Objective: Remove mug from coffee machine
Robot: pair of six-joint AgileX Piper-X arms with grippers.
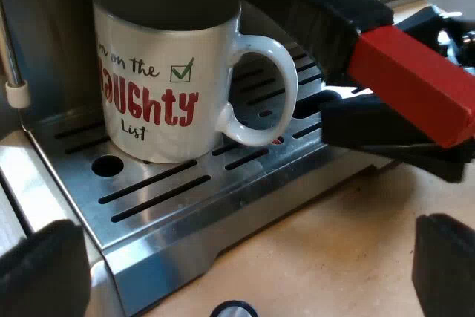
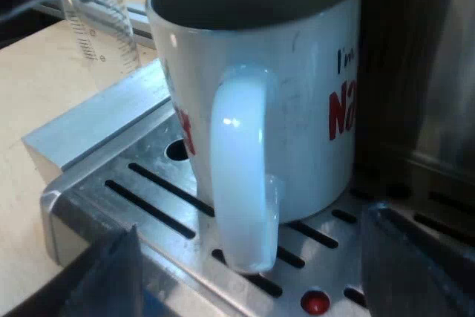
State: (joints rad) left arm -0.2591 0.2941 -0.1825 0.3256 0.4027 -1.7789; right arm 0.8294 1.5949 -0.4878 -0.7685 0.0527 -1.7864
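A white mug (image 1: 167,72) with red "Naughty List" lettering stands upright on the espresso machine's slotted metal drip tray (image 1: 171,206). My left gripper (image 1: 245,261) hangs open in front of the tray, its fingers (image 1: 44,272) wide apart and holding nothing. My right arm's dark gripper with its red end (image 1: 412,83) juts out above the tray, near the mug's handle. My right gripper (image 2: 260,265) is open, low over the tray (image 2: 111,176), with the mug's handle (image 2: 241,176) between its fingers (image 2: 111,272) but untouched. The mug (image 2: 297,94) is close before it.
A measuring glass (image 2: 100,20) stands on the wooden table beyond the tray's corner. A metal steam wand (image 1: 15,87) hangs beside the mug. A small round dark object (image 1: 234,309) lies on the table by the tray's front. A red dot (image 2: 315,302) sits in the tray.
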